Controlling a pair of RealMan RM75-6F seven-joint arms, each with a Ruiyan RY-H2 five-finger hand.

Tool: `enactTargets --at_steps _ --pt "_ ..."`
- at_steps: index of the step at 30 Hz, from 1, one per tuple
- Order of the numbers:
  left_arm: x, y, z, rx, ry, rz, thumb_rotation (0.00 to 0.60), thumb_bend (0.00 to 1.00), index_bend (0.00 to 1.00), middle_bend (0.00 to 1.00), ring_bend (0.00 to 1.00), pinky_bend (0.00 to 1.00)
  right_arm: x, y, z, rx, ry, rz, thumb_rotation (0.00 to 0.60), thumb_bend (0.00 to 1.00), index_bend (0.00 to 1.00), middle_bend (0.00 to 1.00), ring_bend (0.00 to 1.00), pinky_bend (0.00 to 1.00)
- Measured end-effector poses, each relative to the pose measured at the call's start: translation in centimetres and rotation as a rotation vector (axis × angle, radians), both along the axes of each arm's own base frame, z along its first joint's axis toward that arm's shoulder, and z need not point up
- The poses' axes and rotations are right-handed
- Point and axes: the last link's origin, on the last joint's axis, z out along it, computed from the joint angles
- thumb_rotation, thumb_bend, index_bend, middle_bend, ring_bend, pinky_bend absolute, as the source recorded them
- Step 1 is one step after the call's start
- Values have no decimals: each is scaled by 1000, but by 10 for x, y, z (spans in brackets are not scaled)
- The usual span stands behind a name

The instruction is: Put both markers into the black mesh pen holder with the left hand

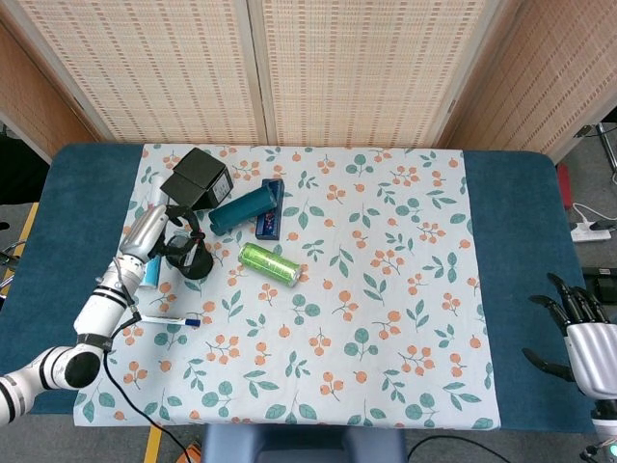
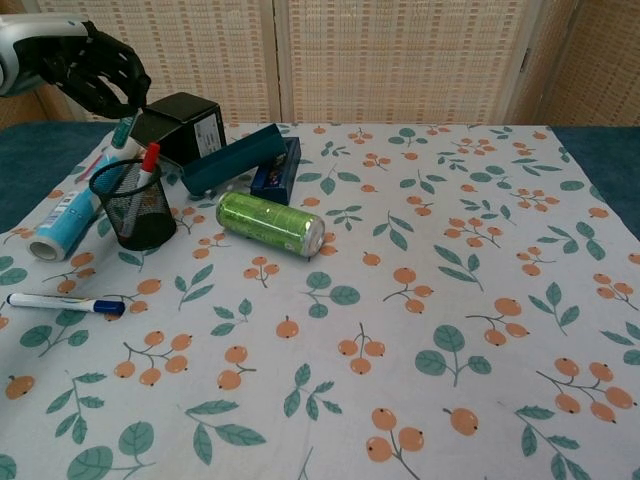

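Note:
The black mesh pen holder (image 1: 188, 258) (image 2: 135, 215) stands at the left of the cloth with a red-capped marker (image 1: 194, 241) (image 2: 145, 170) upright inside it. A blue-capped marker (image 1: 166, 319) (image 2: 65, 301) lies flat on the cloth in front of the holder. My left hand (image 1: 154, 230) (image 2: 85, 62) hovers just behind and above the holder. Its fingers are curled around what looks like a teal-tipped marker (image 2: 122, 130) that points down towards the rim. My right hand (image 1: 588, 338) hovers at the table's right edge with its fingers apart and holds nothing.
A green can (image 1: 269, 264) (image 2: 270, 222) lies right of the holder. Behind the holder are a black box (image 1: 196, 178) (image 2: 180, 125), a teal cylinder (image 1: 243, 208) (image 2: 235, 160) and a small blue box (image 1: 271, 220) (image 2: 272, 172). A blue-and-white tube (image 1: 147, 278) (image 2: 65, 225) lies to its left.

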Motion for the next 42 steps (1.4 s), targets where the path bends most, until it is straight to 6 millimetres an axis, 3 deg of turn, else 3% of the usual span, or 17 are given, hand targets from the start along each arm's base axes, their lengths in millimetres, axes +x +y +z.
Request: enactTargets --at_steps 9,16,20,24,27,31,36,39,42 --pt "-17 2 -16 -29 -21 43 600 343 580 553 288 355 0 -2 -4 14 8 -9 600 57 281 36 130 133" --pt "-22 0 -19 -48 -24 51 600 343 258 333 180 337 0 -2 -4 13 8 -6 600 57 281 36 130 133" --pt "-23 -3 -18 -55 -1 36 600 343 148 226 121 316 0 -2 -4 12 7 -6 600 57 281 36 130 125" --pt "-21 -11 -16 -21 54 -7 600 343 154 213 96 295 1 -2 -5 17 6 -2 600 57 281 36 130 121" --pt "-20 -24 -12 48 122 -52 600 343 259 299 137 300 2 -2 -5 21 3 1 600 57 281 35 130 121" --pt "-22 -53 -7 182 272 -115 600 343 339 375 182 307 2 -1 -5 20 -1 8 600 57 281 36 130 121" --pt "-37 -117 -14 333 522 -132 600 343 358 388 186 301 4 0 -5 25 -5 17 600 57 281 35 130 121" --pt "-51 -170 -32 347 602 -95 600 344 359 391 189 301 5 1 -4 24 -8 23 600 57 281 35 130 120" --pt "-57 -209 -58 308 614 -69 600 342 359 395 193 300 6 2 -4 25 -9 27 600 57 281 35 130 121"
